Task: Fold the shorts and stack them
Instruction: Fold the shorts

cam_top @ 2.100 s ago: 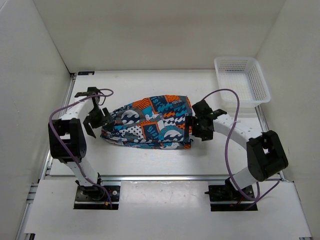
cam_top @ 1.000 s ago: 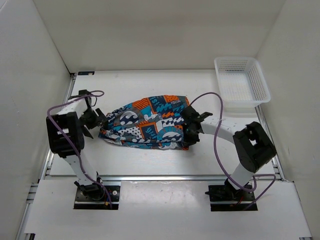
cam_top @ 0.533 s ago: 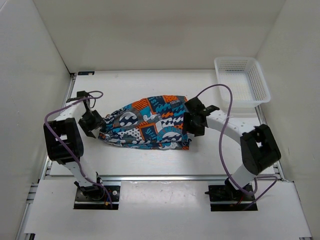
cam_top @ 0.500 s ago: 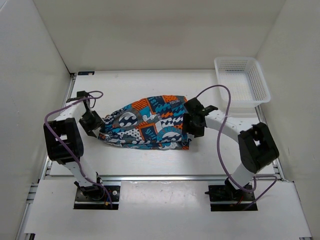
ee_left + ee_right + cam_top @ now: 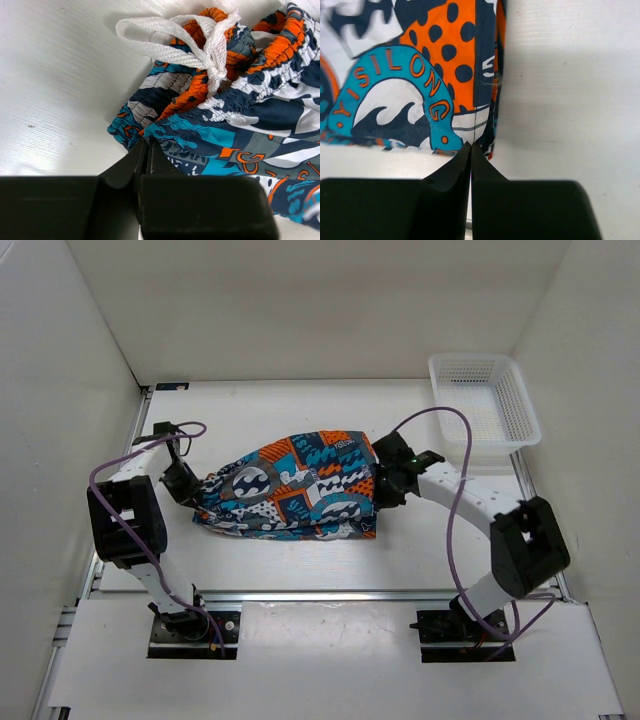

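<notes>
The folded shorts (image 5: pixel 290 488) lie mid-table, a little toward the near edge, with the left gripper (image 5: pixel 192 498) pinched tight on their waistband end and the right gripper (image 5: pixel 379 494) pinched tight on their hem, while a basket (image 5: pixel 520 405) sits in the far right corner.
</notes>
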Available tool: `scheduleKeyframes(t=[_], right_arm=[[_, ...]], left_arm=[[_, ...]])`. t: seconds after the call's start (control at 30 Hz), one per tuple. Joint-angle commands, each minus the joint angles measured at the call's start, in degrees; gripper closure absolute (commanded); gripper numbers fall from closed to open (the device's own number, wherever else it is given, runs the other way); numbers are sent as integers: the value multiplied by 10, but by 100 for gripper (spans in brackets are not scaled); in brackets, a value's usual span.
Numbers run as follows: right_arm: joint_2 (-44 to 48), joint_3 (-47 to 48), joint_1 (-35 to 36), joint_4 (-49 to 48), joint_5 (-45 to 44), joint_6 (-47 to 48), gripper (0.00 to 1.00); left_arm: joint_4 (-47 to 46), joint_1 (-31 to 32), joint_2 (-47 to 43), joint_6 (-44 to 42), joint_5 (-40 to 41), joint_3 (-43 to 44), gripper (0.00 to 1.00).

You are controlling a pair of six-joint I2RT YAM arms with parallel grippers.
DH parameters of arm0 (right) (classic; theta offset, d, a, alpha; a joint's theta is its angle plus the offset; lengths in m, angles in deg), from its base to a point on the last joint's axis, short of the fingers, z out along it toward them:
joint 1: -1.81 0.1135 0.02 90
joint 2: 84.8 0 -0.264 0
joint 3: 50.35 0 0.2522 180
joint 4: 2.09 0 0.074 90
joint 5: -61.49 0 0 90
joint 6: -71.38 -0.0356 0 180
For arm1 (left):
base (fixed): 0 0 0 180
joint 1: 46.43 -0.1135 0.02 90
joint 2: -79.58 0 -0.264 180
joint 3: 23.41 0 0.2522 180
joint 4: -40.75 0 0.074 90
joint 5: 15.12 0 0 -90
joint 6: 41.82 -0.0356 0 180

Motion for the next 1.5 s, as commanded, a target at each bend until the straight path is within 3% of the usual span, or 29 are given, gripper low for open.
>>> scheduleKeyframes(t=[0.0, 0.27, 0.47, 0.53, 0.6, 0.63, 0.67, 0.7, 0.8, 1.0, 1.13, 1.27, 1.33, 1.4, 1.47], right_arm=[[64, 10, 15, 29, 11, 30, 100], [118, -7, 44, 69, 11, 42, 100], [96, -106, 62, 31, 21, 31, 100], [79, -119, 62, 26, 21, 31, 99], [71, -119, 67, 26, 21, 31, 67], [71, -119, 67, 26, 21, 36, 51], [71, -113, 67, 26, 5, 36, 25], [76, -113, 67, 31, -5, 36, 17], [89, -80, 67, 52, -32, 36, 4], [95, -42, 67, 69, -43, 36, 1], [101, -37, 67, 70, -43, 36, 1], [122, -37, 67, 87, -49, 31, 0], [130, -37, 67, 87, -60, 31, 0], [135, -37, 67, 92, -60, 26, 0], [140, -37, 67, 99, -65, 20, 0]], left_arm=[[-5, -2, -4, -2, 2, 9, 90], [-11, -2, 7, 9, 13, 9, 90], [-11, -2, 12, 14, 13, 15, 90], [-11, -7, 7, 14, 13, 15, 80], [-11, -7, 1, 14, 8, 15, 61], [-11, -7, -6, 14, 8, 9, 27], [-11, -7, -15, 14, 3, 9, 11], [-11, -7, -21, 14, 2, 4, 0], [-5, -13, -44, 9, -3, -13, 0], [-24, -24, -64, 9, -43, -52, 0], [-61, -29, -17, 14, -54, -60, 4], [-71, -29, 19, 20, -54, -43, 14], [-77, -29, 26, 31, -54, -36, 25], [-77, -29, 40, 31, -48, -31, 36], [-77, -29, 48, 31, -41, -25, 57]])
